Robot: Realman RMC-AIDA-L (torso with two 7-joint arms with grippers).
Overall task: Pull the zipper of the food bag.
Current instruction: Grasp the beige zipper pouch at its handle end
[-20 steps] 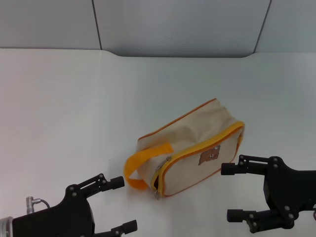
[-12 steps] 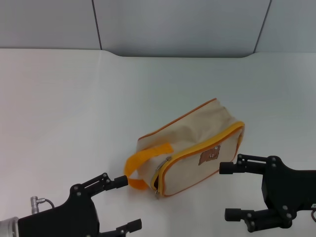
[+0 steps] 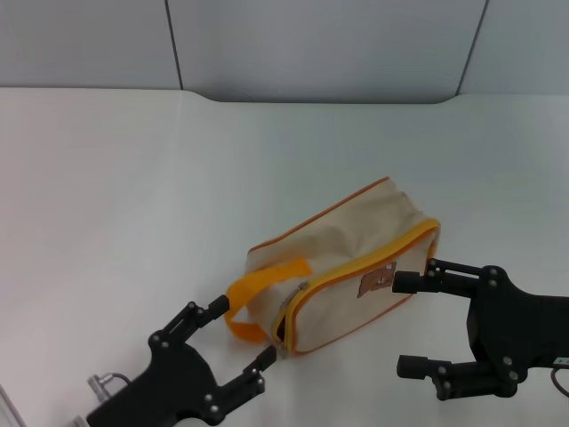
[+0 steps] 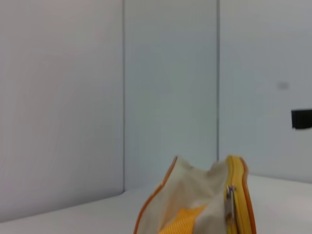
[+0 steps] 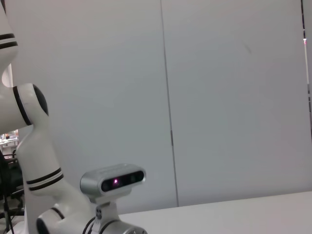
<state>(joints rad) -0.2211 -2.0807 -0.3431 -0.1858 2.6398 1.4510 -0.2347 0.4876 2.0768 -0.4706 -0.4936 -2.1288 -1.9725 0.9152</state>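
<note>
Boxy cream canvas food bag [image 3: 342,267] with orange piping lies on its side on the plain white surface [image 3: 133,196], set at a slant, bear-picture face turned toward the robot. Orange strap handle [image 3: 253,298] loops out from the bag's left end, near the left arm

Orange-yellow zipper [image 3: 356,271] runs round the edge of the near face; small silver pull tab [image 3: 285,350] hangs at the lower left corner, right where the left arm can reach it. Left wrist view looks along that end of the bag and shows the tab [image 4: 229,200] against the yellow tape, so the camera seems lined up on the target

Left gripper [image 3: 238,336]: black, jaws spread wide, holding nothing. One finger sits beside the strap handle, the other close to the pull tab, not clearly touching either. Reads as an approach to pinch the tab; jaws wide likely to clear the handle loop

Right gripper [image 3: 398,322]: black, jaws wide apart, empty. Upper finger tip is at the bag's right end, by the bear patch; contact cannot be told. Probable purpose: brace or hold the bag's right end so it doesn't slide when the tab is pulled

Right wrist view shows only a wall and part of the robot body, no bag

Risk, as a guess: left jaws closing on the strap rather than the tab, since both sit close together
</note>
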